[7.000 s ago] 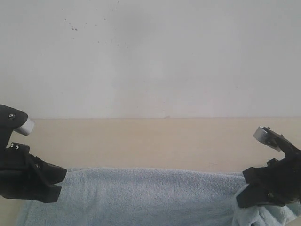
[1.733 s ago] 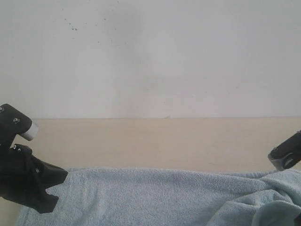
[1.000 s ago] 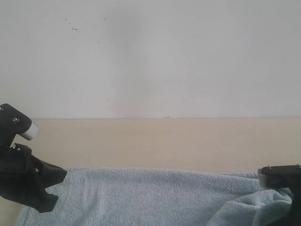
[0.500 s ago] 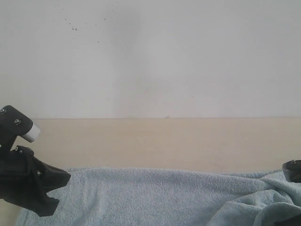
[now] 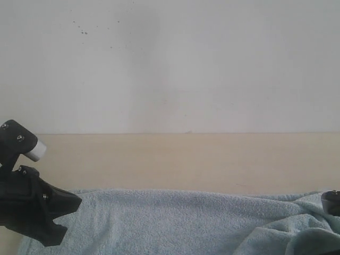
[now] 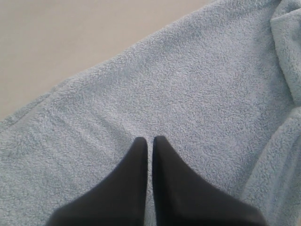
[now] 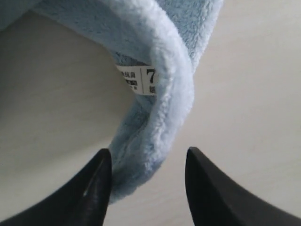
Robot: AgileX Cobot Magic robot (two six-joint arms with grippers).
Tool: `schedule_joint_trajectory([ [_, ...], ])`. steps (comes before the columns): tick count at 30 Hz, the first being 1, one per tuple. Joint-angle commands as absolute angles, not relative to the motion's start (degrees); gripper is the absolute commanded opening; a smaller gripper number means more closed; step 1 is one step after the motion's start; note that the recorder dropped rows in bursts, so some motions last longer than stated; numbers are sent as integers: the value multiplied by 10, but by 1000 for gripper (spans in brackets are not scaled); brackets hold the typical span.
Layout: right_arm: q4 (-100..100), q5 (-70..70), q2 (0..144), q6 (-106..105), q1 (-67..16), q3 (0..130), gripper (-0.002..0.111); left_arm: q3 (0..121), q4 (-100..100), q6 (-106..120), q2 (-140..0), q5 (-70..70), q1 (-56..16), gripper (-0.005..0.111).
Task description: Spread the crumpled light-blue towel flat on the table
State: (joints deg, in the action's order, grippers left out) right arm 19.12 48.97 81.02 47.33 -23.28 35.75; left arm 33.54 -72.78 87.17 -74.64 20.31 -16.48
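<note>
Towel: pale blue terry cloth, fluffy, matt. Tag: white, smooth, printed. Worktop: beige, smooth, matt. Left claw, right claw: black, smooth, dull sheen, plastic-looking. Wall: white, matt.

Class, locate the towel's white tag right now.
Right wrist view: the white tag sits inside the towel's curled edge, just beyond the open right gripper.

Right gripper moves almost out of the exterior view past the towel's right end, which now lies in loose raised folds. Left gripper edges slightly inward.
</note>
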Motion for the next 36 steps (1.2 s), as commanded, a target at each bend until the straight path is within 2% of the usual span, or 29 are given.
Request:
schedule_joint_trajectory([
  [1,190,467,807,479,-229,343,47,332,-730,874,-742,210,-165,4],
  [4,190,475,807,479,-229,343,40,332,-730,874,-742,210,-165,4],
  [11,209,460,807,475,-229,327,0,332,-730,874,-742,214,-165,4],
  [16,329,534,806,464,-229,327,0,332,-730,874,-742,214,-165,4],
  [20,544,684,806,369,-229,327,0,332,-730,874,-742,204,-165,4],
  [23,698,700,805,344,-229,327,0,332,-731,874,-742,195,-165,4],
  [25,734,700,796,292,-230,327,0,332,-731,874,-742,191,-165,4],
  [27,690,700,792,234,-233,327,0,332,-731,874,-742,185,-165,4],
  [29,503,640,794,54,-233,327,0,332,-731,874,-744,184,-165,4],
  [32,337,642,802,-142,-233,327,0,332,-731,874,-744,184,-165,4],
  [36,365,700,842,-165,-219,327,0,332,-730,874,-744,190,-165,4],
])
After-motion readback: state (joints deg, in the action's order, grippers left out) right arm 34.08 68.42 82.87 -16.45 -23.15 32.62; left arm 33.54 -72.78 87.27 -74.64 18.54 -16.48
